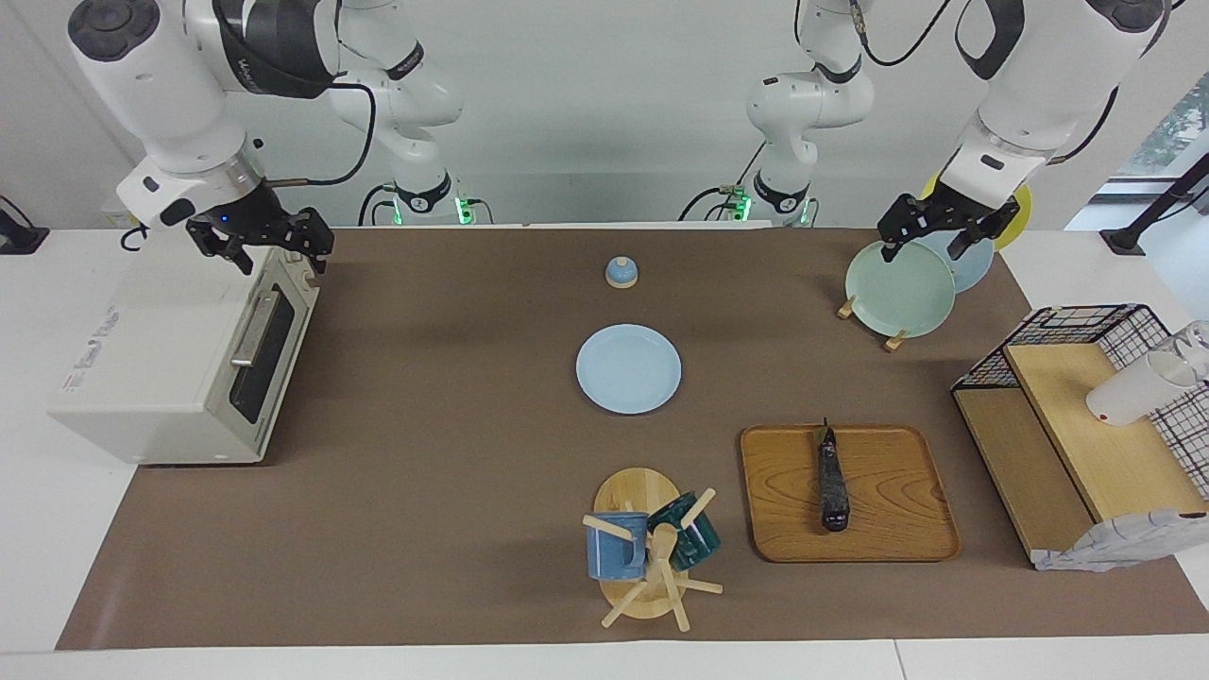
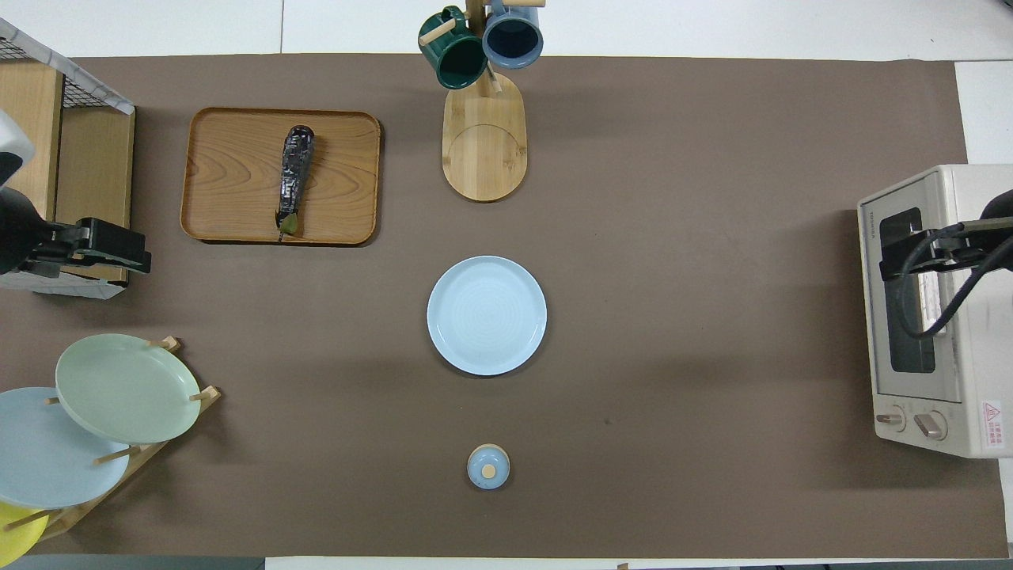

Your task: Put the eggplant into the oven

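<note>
the left gripper point(image 1: 930, 236) is hanging in the air near the plate rack point(image 1: 869, 316) at the left arm's end of the table, with its fingers standing apart and holding nothing. the rack is carrying a green plate point(image 1: 897, 288), a pale blue plate point(image 2: 43, 459) and a yellow plate point(image 2: 16, 534), all leaning on the wooden pegs.

the right gripper point(image 1: 274, 247) is hanging over the top edge of the oven point(image 1: 161, 378), just above the door, and its fingers are also standing apart and empty. the oven is sitting at the right arm's end of the table with its dark glass door point(image 1: 260, 354) closed and its bar handle point(image 1: 253, 331) showing on the door.

the eggplant point(image 1: 832, 482) is lying flat on the wooden tray point(image 1: 907, 529), well apart from both grippers and from the oven. its green stem tip is pointing toward the robots. the tray is lying farther from the robots than the plate rack, toward the left arm's end.

in the middle of the table a light blue plate point(image 1: 628, 368) is lying flat, and a small blue lid with a wooden knob point(image 1: 621, 273) is sitting nearer to the robots than this plate. farther from the robots, a mug tree point(image 1: 652, 567) is holding a blue mug point(image 1: 614, 548) and a dark green mug point(image 1: 689, 534). a wire and wood shelf point(image 1: 1086, 425) is standing at the edge of the left arm's end.
</note>
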`<state>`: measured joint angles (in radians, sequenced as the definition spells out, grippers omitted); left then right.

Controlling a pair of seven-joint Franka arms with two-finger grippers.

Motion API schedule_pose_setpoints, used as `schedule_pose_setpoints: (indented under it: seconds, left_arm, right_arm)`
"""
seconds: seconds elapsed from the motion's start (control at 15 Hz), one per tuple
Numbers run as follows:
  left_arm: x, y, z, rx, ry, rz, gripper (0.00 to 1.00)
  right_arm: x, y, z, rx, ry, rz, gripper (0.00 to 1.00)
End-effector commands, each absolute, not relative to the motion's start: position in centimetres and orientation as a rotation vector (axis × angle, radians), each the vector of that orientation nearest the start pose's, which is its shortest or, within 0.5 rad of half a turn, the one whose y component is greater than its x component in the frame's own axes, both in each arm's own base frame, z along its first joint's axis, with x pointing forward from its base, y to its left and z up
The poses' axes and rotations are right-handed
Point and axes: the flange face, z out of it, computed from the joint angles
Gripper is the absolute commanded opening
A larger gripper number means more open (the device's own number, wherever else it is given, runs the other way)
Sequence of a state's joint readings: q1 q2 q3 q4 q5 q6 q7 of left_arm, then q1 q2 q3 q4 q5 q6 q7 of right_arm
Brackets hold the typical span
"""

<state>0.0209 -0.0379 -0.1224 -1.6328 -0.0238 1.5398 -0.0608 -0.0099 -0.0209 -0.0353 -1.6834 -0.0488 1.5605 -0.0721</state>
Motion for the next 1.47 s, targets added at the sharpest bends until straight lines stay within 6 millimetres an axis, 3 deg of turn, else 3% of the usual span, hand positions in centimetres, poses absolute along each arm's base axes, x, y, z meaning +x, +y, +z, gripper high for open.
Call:
schedule_pose_setpoints:
  seconds: [0.0,0.87,1.13,1.2,1.33,1.4]
  left_arm:
    - [53.2,-5.6,61.6,-3.143,0.05,0.064,1.0]
    - [53.6,-6.1,61.6,-3.149,0.067,0.014,1.0]
    - [55.4,-6.8,60.6,-3.155,0.101,-0.155,1.0]
    - [56.2,-6.9,59.8,-3.158,0.108,-0.153,1.0]
    - [58.5,-7.2,57.4,-3.173,0.133,-0.157,1.0]
    - [59.7,-7.4,55.5,-3.207,0.132,-0.136,1.0]
  right_arm:
    - [53.4,-3.1,58.4,-3.175,-0.025,0.167,1.0]
    - [53.5,-3.1,58.3,-3.174,-0.025,0.169,1.0]
    - [53.3,-4.6,58.1,-3.17,0.011,0.175,1.0]
    - [53.4,-4.2,57.8,-3.174,0.001,0.16,0.99]
    - [53.8,-4.8,57.6,-3.176,0.003,0.102,0.22]
    - [53.8,-5.1,56.9,-3.175,-0.017,0.1,0.0]
